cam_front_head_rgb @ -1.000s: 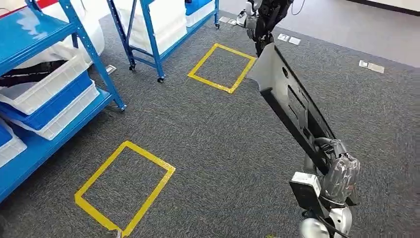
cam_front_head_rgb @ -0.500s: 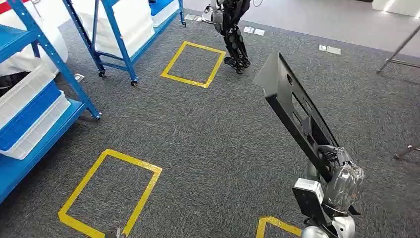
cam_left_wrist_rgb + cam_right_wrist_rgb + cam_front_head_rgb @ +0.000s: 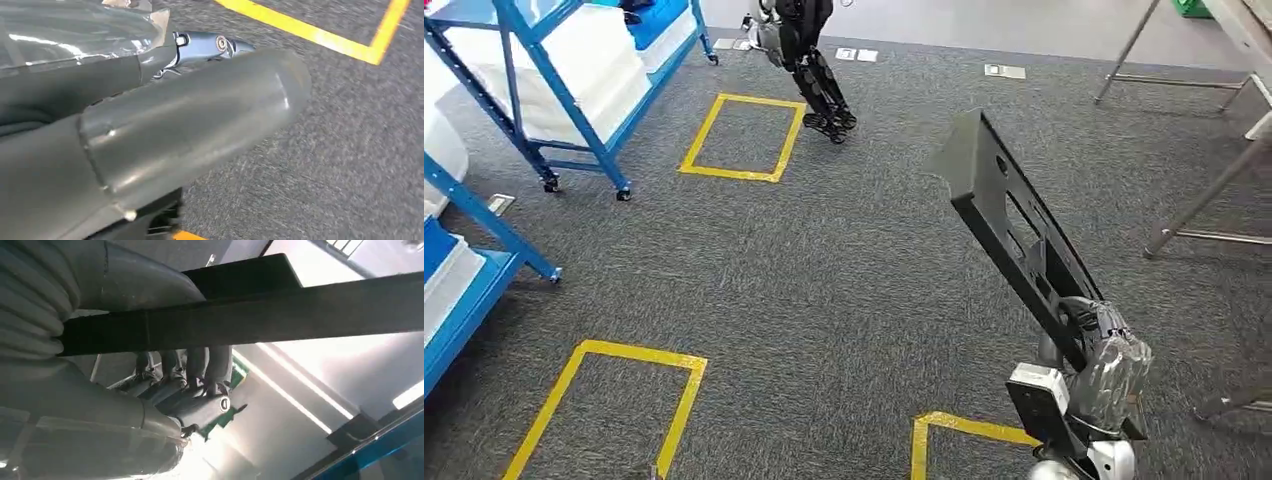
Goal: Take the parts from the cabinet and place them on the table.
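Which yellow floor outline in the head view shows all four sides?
The far yellow outline, beside the other robot's legs. The two near outlines, at lower left and by the right hand, are cut off.

A robotics test floor laid out like a small warehouse: grey carpet (image 3: 824, 300) marked with yellow tape rectangles (image 3: 742, 137), as standing spots are marked in a work cell. Blue wheeled shelving racks (image 3: 564, 110) along one side carry white and blue plastic bins (image 3: 594, 60). Metal cover plates (image 3: 1005, 71) are set into the floor. The dark legs of a second humanoid robot (image 3: 819, 80) stand beside the far tape rectangle, and slanted metal table legs (image 3: 1204, 195) rise at the right edge.
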